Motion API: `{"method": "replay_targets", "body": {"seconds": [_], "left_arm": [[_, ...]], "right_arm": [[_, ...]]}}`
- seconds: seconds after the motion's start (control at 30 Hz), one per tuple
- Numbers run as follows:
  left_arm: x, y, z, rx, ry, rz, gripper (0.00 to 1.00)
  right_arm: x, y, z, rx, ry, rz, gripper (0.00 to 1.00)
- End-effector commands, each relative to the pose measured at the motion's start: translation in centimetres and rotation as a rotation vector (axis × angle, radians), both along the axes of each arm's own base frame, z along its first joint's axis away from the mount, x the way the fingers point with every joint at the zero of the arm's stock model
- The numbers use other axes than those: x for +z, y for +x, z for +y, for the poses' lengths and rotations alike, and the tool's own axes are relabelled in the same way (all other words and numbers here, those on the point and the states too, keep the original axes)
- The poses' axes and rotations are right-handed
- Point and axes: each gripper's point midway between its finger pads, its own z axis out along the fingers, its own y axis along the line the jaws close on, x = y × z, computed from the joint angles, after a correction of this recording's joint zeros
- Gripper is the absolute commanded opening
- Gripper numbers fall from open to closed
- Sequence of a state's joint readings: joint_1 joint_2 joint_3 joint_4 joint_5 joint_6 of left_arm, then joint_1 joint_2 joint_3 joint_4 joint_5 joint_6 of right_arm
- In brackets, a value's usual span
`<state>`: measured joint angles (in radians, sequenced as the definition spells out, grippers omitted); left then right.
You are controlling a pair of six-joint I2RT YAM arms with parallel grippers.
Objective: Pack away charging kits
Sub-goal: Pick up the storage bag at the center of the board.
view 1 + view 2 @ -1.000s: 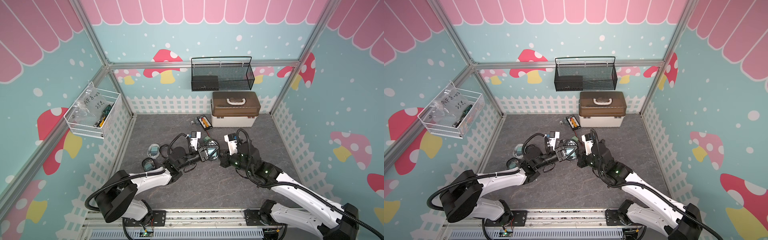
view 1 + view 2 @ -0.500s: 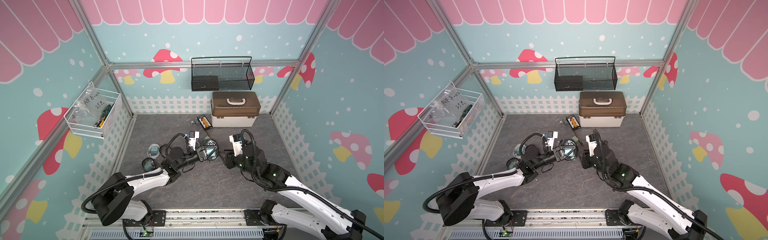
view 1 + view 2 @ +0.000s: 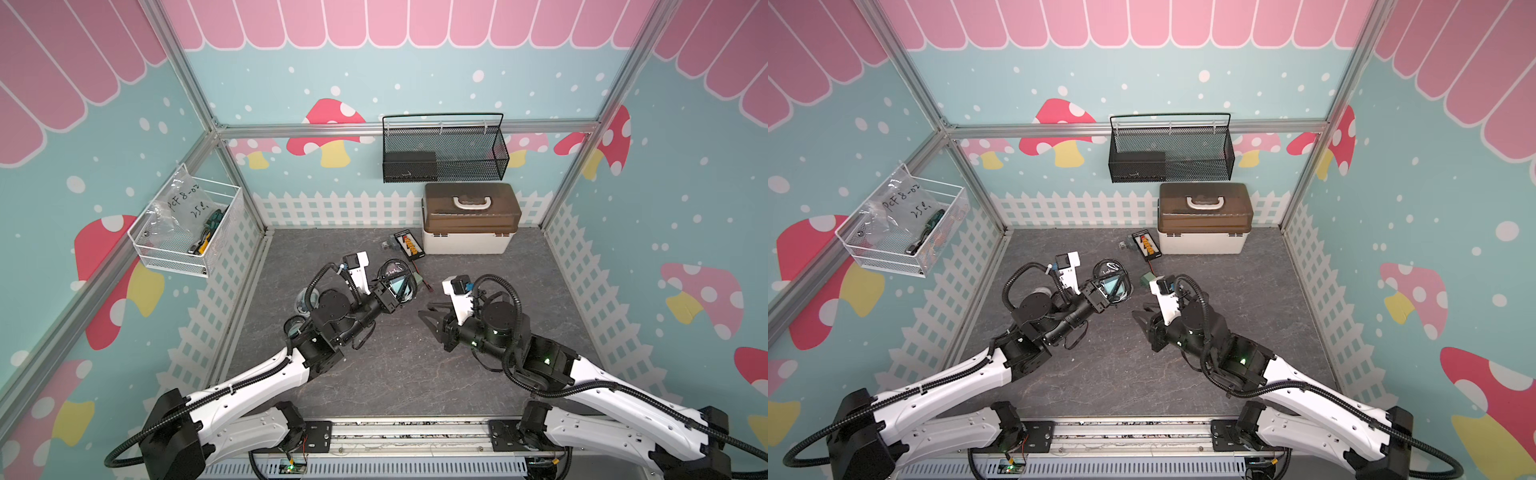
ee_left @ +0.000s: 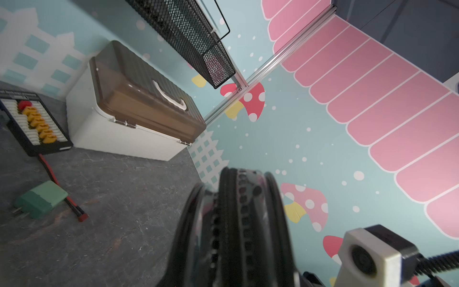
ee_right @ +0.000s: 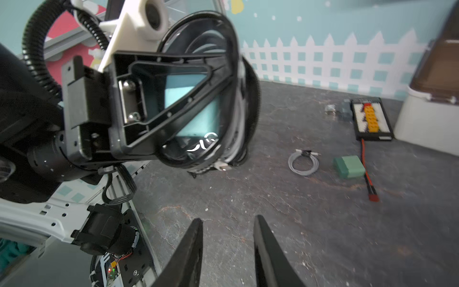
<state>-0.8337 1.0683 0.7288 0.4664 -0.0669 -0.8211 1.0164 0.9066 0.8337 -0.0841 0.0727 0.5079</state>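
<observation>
My left gripper [image 3: 394,287] is shut on a round black case [image 3: 400,281] with a clear window, held up on edge above the floor. A teal-green plug adapter shows through the window [image 5: 196,106]. In the left wrist view the case's zip edge [image 4: 238,223] fills the foreground. My right gripper [image 5: 227,220] is open and empty, high over bare floor, a short way right of the case [image 3: 1112,283]. On the floor beyond lie a white cable coil [image 5: 303,162] and a green adapter [image 5: 349,166], also visible in a top view [image 3: 1148,279].
A flat black board with orange connectors [image 3: 409,245] and its red-black wire [image 5: 367,179] lie by the white box with brown lid [image 3: 469,220]. A black mesh basket [image 3: 444,153] hangs on the back wall, a white wire basket [image 3: 187,228] on the left wall. Round clear cases [image 3: 304,300] lie by the left arm.
My right gripper was shut at the case's edge; it has opened and risen a little. The left gripper still holds the case and has moved it up and to the left.
</observation>
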Motion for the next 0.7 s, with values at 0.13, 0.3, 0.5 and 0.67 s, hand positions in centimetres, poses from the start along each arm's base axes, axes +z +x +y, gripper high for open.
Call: {"method": "replay_targets", "body": {"seconds": [0.13,0.3,0.5,0.67], "left_arm": [[7.9,-3.7,0.5,0.054,0.083,-0.473,0.00],[11.5,-5.4,0.0,0.007,0.089,-0.596,0.00],[12.9,-5.8,-0.7,-0.022,0.081,-0.630,0.00],[13.0,-5.5,-0.9,-0.014,0.077,-0.619,0.00]], "right_arm": [[5.5,-2.6,2.6,0.166,0.207,-0.298,0.32],[7.3,-3.4,0.9,0.143,0.283,-0.429,0.36],[8.2,-3.8,1.2,0.170,0.276,-0.477,0.36],[8.9,-3.0,2.3,0.160,0.268,-0.478,0.36]]}}
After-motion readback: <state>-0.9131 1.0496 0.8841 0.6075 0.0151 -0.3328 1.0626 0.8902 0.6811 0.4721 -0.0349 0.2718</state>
